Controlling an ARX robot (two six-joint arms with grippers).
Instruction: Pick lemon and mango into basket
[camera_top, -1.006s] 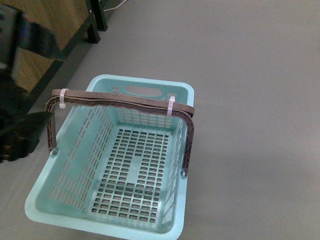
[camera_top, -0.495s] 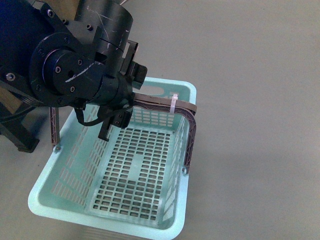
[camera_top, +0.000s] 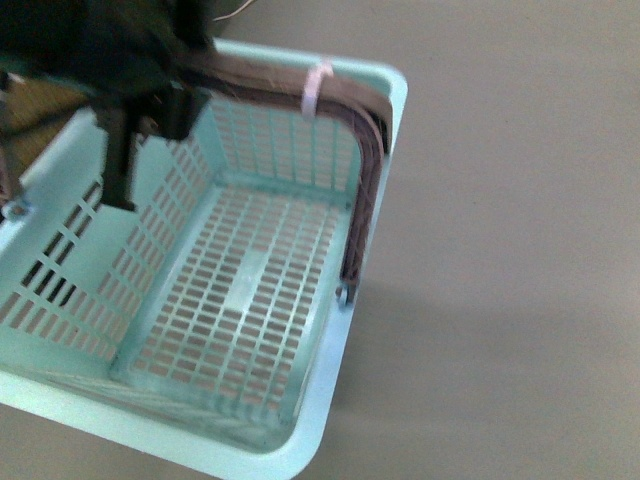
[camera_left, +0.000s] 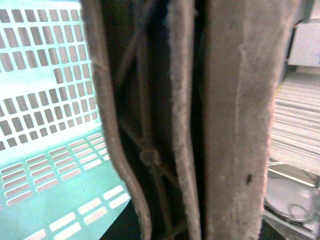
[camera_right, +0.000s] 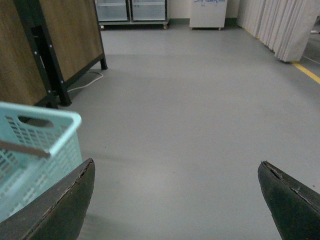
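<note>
The light teal basket (camera_top: 330, 390) fills the left part of the front view, empty, tilted and held above the grey floor. Its brown handle (camera_top: 365, 190) with a white zip tie (camera_top: 315, 88) is upright. My left gripper (camera_top: 150, 95) is shut on the handle at the top left; its fingertips are hidden. The left wrist view shows the handle (camera_left: 235, 125) very close and the basket's slotted floor (camera_left: 45, 100). My right gripper (camera_right: 175, 200) is open and empty, beside the basket's rim (camera_right: 60, 120) over the floor. The lemon and mango are out of view.
A wooden cabinet on black legs (camera_right: 60, 55) stands at the far left of the right wrist view. A glass-door cabinet (camera_right: 132, 10), a white unit (camera_right: 207, 12) and curtains (camera_right: 282, 25) stand at the room's far end. A yellow line (camera_right: 305, 72) marks the floor.
The left arm came in over the basket and took hold of the handle. The basket has since risen, tilted and come closer to the camera.
</note>
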